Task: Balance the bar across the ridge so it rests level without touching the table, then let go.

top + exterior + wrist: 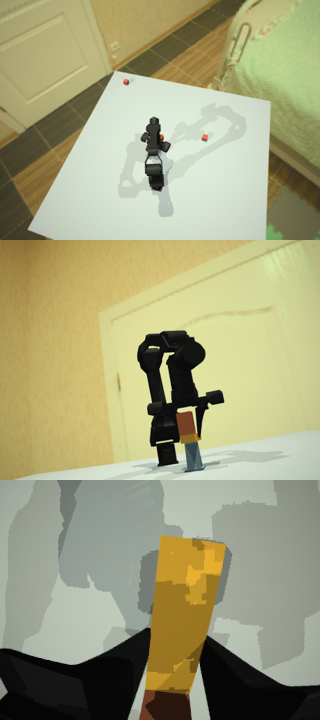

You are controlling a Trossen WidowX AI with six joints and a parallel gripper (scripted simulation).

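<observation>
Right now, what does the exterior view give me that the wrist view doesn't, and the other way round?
Only the exterior view shows the blue-grey ridge standing on the table, with the bar's yellow end directly above its top; whether they touch I cannot tell. Only the wrist view shows the jaws pressed against both sides of the bar, on its yellow part. Both show the gripper shut on the bar and the bar clear of the table.

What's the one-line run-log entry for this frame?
gripper: shut on bar | bar: over ridge, contact unclear | table: bar not touching | release: not yet done
</observation>
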